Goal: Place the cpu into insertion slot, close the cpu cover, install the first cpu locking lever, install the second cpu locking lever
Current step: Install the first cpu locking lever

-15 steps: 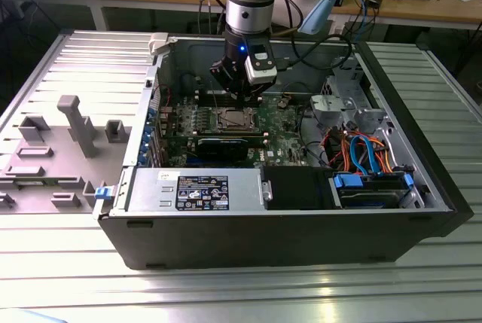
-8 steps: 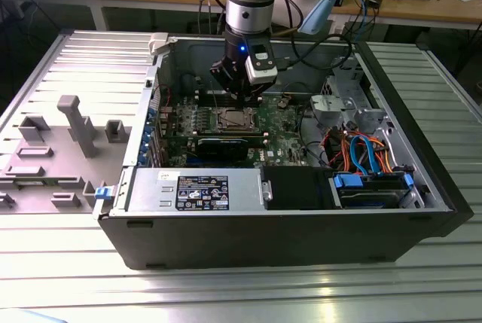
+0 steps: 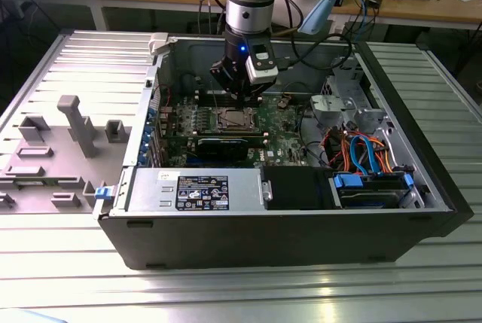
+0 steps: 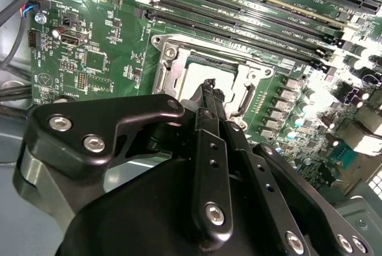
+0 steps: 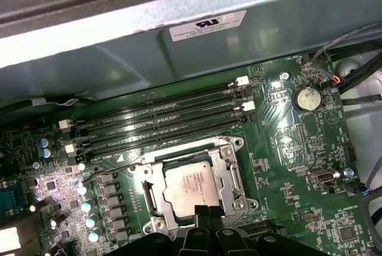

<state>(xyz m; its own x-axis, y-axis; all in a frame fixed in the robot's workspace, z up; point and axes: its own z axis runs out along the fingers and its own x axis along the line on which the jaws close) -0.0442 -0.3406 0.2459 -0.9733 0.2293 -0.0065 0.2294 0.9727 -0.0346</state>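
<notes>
Claw (image 4: 209, 87), tips pressed together, hides one edge of the cpu cover (image 5: 230, 171) (cpu (image 5: 190, 185) showing through its window).

A silvery table of ribbed aluminium profiles (image 3: 226, 293) carries everything, its grooves running across the exterior view from left to right. On it lies a large black and grey metal desktop computer case (image 3: 286, 236), set on its side with the open side facing up. Touching the case on the exterior view's left lies a pale grey flat panel (image 3: 83, 67) with raised grey blocks and an upright post.
</notes>
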